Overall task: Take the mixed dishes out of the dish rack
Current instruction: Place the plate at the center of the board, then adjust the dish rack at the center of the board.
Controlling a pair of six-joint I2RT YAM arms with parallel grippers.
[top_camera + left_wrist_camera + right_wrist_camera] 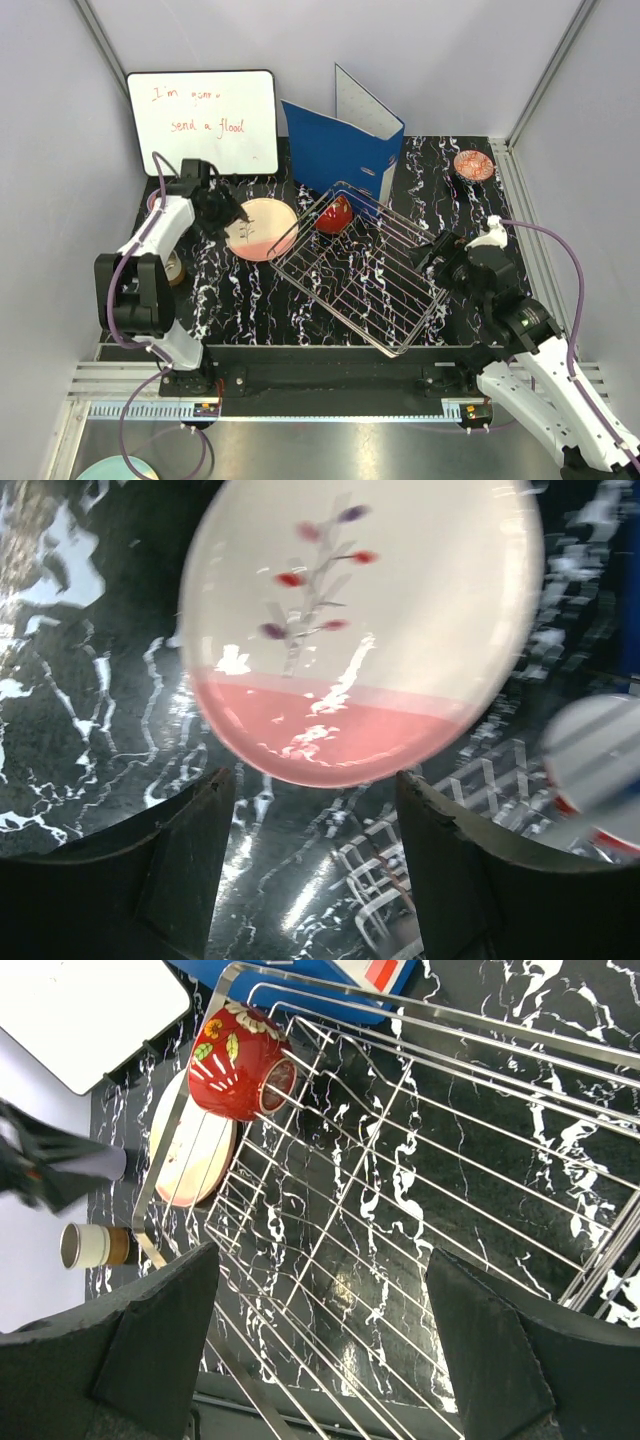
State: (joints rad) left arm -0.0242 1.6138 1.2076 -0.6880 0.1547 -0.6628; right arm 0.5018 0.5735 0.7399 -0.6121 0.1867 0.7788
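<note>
The silver wire dish rack (372, 275) sits slanted mid-table. A small red-patterned bowl (334, 215) lies on its side in the rack's far corner; it also shows in the right wrist view (235, 1065). The cream-and-pink plate (262, 228) lies flat on the table left of the rack. My left gripper (228, 215) is open and empty at the plate's left edge; the plate (400, 610) fills its view just beyond the fingertips. My right gripper (430, 255) is open and empty above the rack's right side, with rack wires (420, 1160) beneath it.
A second red-patterned bowl (473, 165) sits at the back right. A cream-brown cup (175, 268) stands at the left edge. The blue binder (340, 150) and a whiteboard (203, 120) stand at the back. Grey walls close in both sides.
</note>
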